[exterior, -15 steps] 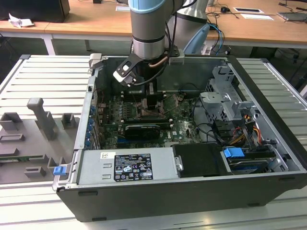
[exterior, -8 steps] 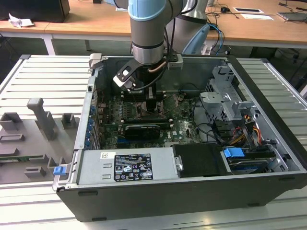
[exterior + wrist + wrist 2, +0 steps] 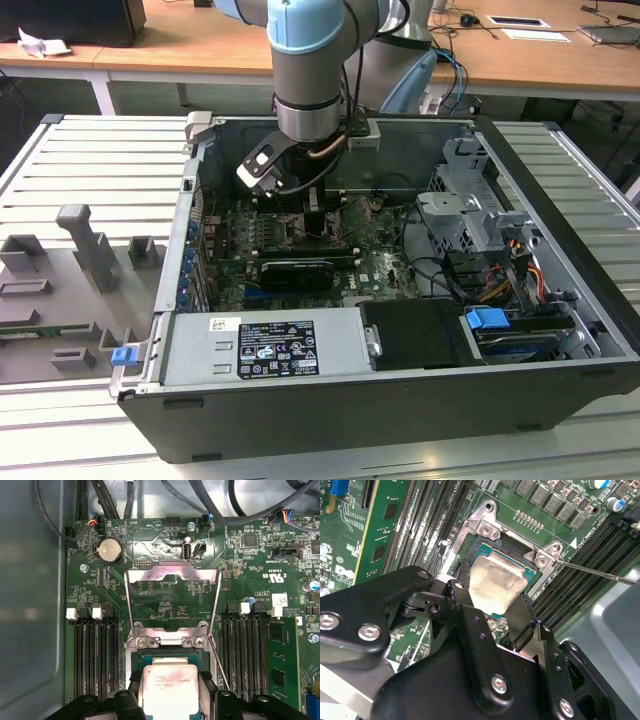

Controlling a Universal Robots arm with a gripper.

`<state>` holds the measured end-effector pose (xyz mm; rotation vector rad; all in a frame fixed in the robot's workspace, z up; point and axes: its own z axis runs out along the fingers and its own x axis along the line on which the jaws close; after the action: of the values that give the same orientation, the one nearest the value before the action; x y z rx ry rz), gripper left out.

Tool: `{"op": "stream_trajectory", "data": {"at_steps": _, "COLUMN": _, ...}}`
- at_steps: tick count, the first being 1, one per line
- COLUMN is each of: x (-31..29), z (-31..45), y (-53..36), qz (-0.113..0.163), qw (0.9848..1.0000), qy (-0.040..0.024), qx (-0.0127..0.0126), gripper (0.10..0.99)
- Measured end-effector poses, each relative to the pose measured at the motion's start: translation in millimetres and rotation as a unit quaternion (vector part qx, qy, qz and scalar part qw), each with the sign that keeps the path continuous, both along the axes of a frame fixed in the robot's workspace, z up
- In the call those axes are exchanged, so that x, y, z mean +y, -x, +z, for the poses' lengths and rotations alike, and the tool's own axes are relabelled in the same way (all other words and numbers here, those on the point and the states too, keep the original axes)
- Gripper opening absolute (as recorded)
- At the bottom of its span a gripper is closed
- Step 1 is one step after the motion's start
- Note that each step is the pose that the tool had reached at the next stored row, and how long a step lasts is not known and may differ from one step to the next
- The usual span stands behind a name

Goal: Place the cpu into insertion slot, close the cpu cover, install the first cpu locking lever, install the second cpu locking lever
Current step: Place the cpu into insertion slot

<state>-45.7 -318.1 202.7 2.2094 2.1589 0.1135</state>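
Note:
The cpu [image 3: 496, 582], a square chip with a pale silver face and a green edge, sits between my gripper's [image 3: 492, 594] black fingers [image 3: 461, 587], which are shut on its two sides. It lies within the metal rim of the insertion slot [image 3: 487, 528]; I cannot tell whether it is fully seated or just above. In the first wrist view the cpu [image 3: 170, 694] is over the insertion slot [image 3: 170, 641], and the cpu cover [image 3: 172, 573] stands open behind it, its window showing the board. A thin locking lever [image 3: 600, 574] sticks out beside the slot. In the exterior view the gripper [image 3: 318, 215] reaches down into the case.
Long memory slots [image 3: 97, 655] flank the socket on both sides. A black card [image 3: 295, 272], a power supply [image 3: 260, 345], a drive cage [image 3: 470, 215] and loose cables [image 3: 440, 270] crowd the case. Grey fixtures [image 3: 90, 250] stand at the exterior view's left.

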Motion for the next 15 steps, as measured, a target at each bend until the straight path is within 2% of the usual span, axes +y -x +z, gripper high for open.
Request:
{"op": "stream_trajectory", "data": {"at_steps": 8, "x": 0.0, "z": -1.0, "y": 0.0, "qz": 0.0, "qw": 1.0, "qy": 0.0009, "qx": 0.0, "gripper": 0.541}}
{"op": "stream_trajectory", "data": {"at_steps": 9, "x": 0.0, "z": -1.0, "y": 0.0, "qz": 0.0, "qw": 1.0, "qy": 0.001, "qx": 0.0, "gripper": 0.608}}
{"op": "stream_trajectory", "data": {"at_steps": 13, "x": 0.0, "z": 6.4, "y": 0.0, "qz": 0.0, "qw": 1.0, "qy": 0.001, "qx": 0.0, "gripper": 0.608}}
{"op": "stream_trajectory", "data": {"at_steps": 14, "x": 0.0, "z": 7.5, "y": 0.0, "qz": 0.0, "qw": 1.0, "qy": 0.0011, "qx": 0.0, "gripper": 0.592}}
{"op": "stream_trajectory", "data": {"at_steps": 15, "x": 0.0, "z": 8.5, "y": 0.0, "qz": 0.0, "qw": 1.0, "qy": 0.0011, "qx": 0.0, "gripper": 0.525}}
